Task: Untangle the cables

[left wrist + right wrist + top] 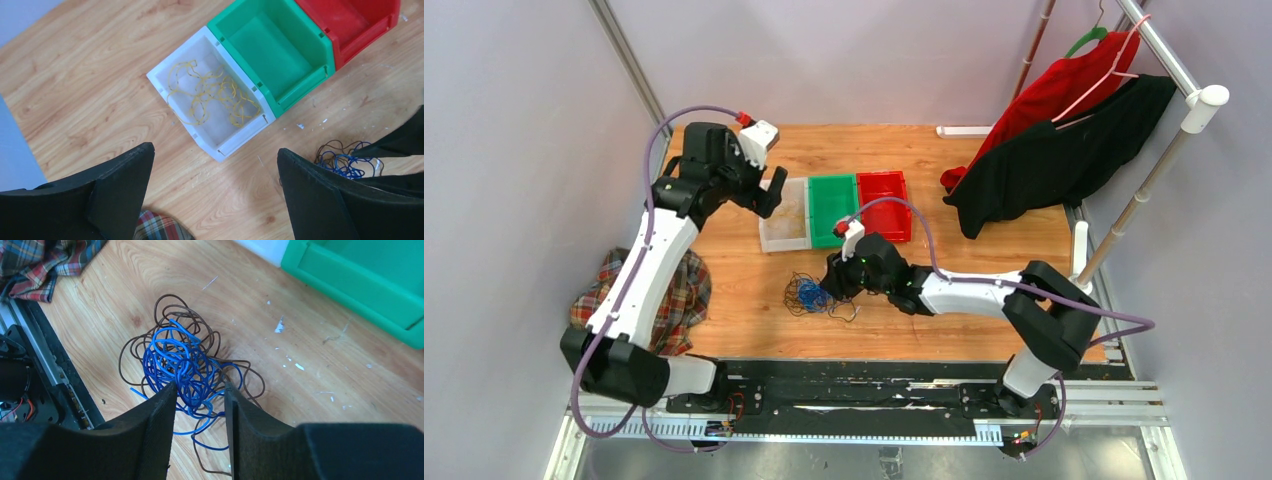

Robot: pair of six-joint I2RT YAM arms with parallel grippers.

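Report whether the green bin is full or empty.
Empty. The green bin shows only its bare floor; the yellow wires lie in the white bin beside it.

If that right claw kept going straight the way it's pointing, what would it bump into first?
Probably the blue and brown wires, lying just ahead of the right claw; beneath them, the wooden table.

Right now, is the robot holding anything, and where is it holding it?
The left gripper is open, holding nothing. The right gripper straddles the cables at the blue middle loops, but whether it pinches them cannot be told.
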